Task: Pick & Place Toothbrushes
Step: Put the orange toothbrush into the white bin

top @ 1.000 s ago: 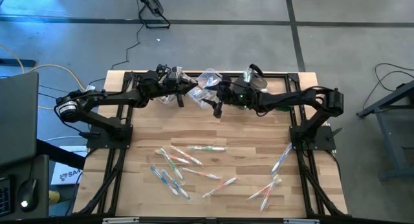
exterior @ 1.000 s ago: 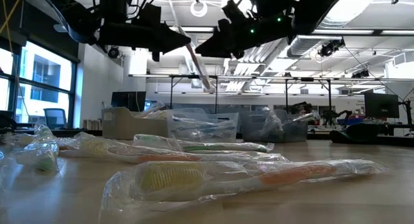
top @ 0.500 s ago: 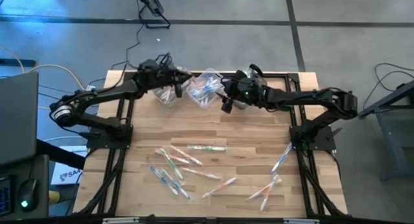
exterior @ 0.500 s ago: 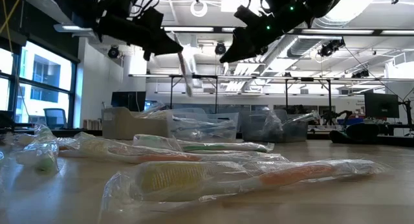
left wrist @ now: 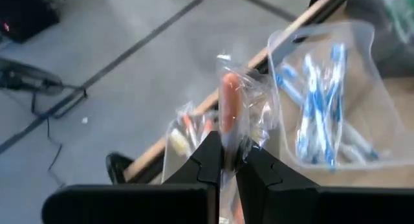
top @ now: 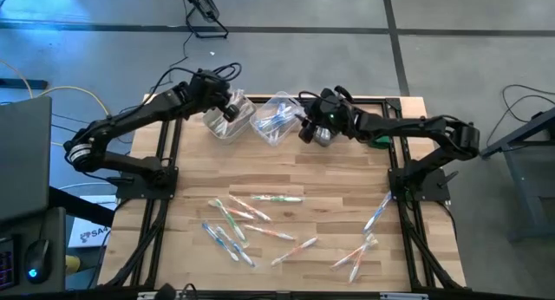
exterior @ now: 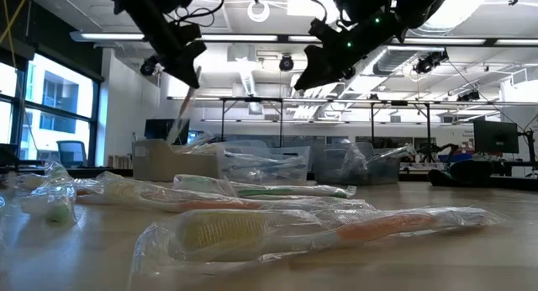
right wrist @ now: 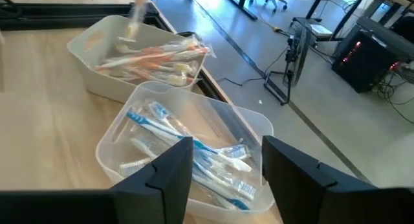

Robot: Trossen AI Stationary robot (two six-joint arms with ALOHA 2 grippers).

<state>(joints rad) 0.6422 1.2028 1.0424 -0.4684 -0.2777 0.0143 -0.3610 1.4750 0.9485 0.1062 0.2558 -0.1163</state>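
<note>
My left gripper (top: 231, 112) is over the far-left clear bin (top: 224, 125), shut on a wrapped orange-handled toothbrush (left wrist: 228, 111). That bin holds orange brushes (right wrist: 152, 56). The middle bin (right wrist: 187, 153) holds blue ones. My right gripper (top: 303, 133) is open, holds nothing and hovers beside the middle bin, its fingers wide apart in the right wrist view (right wrist: 223, 175). Several more wrapped toothbrushes lie flat on the table's near half, one group (top: 243, 218) to the left and another (top: 364, 244) to the right. My left gripper (left wrist: 226, 160) pinches the wrapped toothbrush between its two fingers near the upper end (left wrist: 228, 143), coming from above. The brush (exterior: 178, 123) is lifted clear and hangs below the fingers, slightly slanted, above the far-left bin.
A third clear bin (top: 334, 127) sits under my right arm at the far edge, with a small green object (top: 379, 142) beside it. The black frame rails (top: 395, 174) run along both table sides. Bare wood (top: 329, 183) lies between the bins and the loose brushes.
My left gripper has carried the toothbrush from the table's middle toward the far left, until it is over the far-left bin. The brush has swung from slanting toward the right gripper to hanging nearly straight down. My right gripper has drawn back slightly toward the right and far edge.
</note>
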